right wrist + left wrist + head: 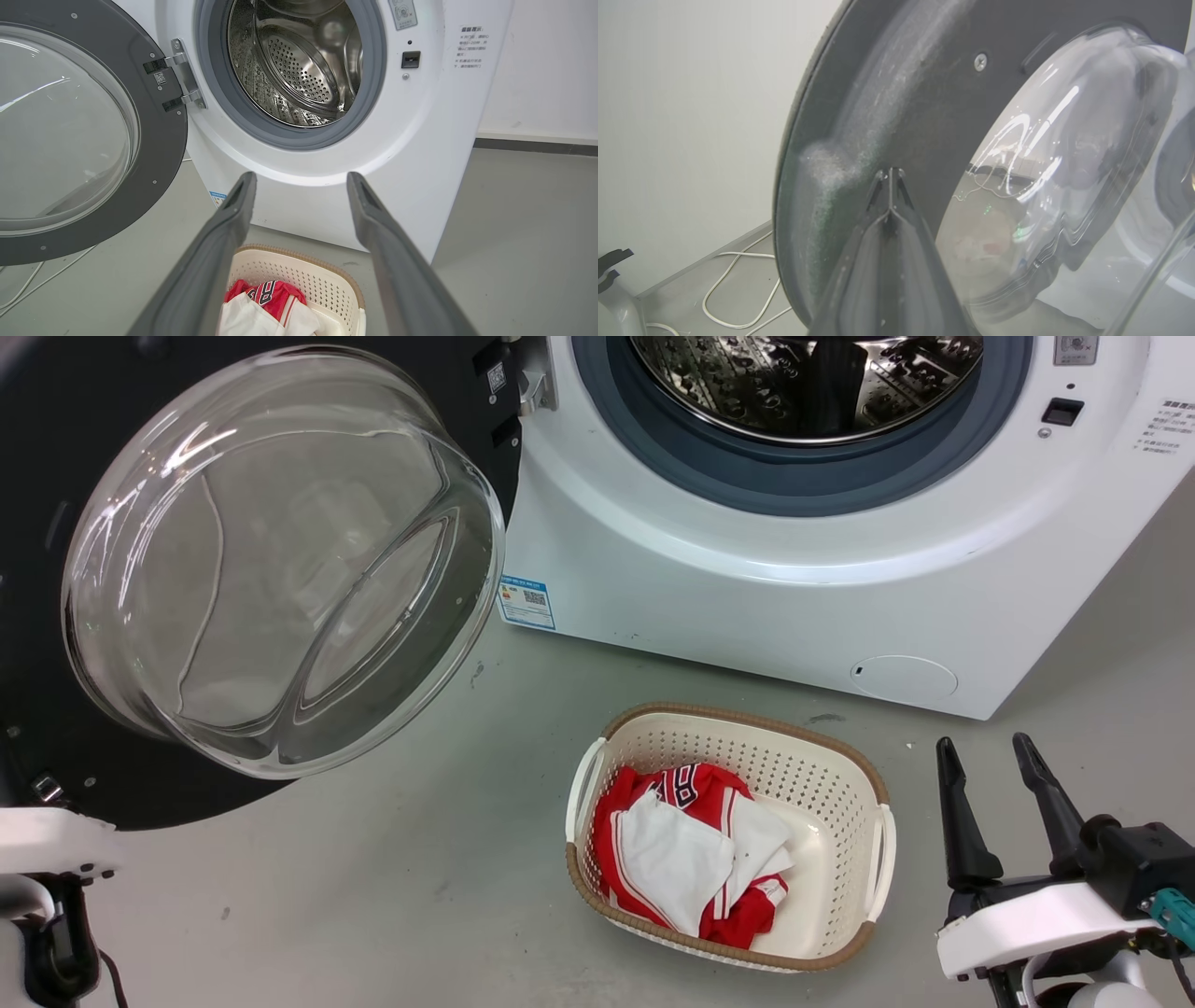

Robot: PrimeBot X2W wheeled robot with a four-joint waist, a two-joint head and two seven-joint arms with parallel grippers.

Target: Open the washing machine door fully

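The washing machine door (271, 560) hangs on its hinge (184, 70) at the left of the washing machine (747, 588), swung wide, drum opening uncovered, glass bowl facing the robot. It looks mostly open; whether it is at its stop I cannot tell.

The left claw (889, 173) has its fingers together, tips at the door's dark inner rim just beside the glass bowl. Touching or a hair off, cannot tell. The right claw (982, 742) has fingers apart, holds nothing, and sits well apart from the door, beside the laundry basket (878, 784).

Risks:
- The closed tips give a narrow contact on a smooth rim. A push off-square could slide them onto the bowl or off the door edge.
- Pushing on once the door is at its stop would load the hinge.
- A wall (691, 116) stands behind the door and a white cable (733, 275) lies on the floor near it. A hard shove could bang the door into the wall.
- If let go early, the door may swing back partway.
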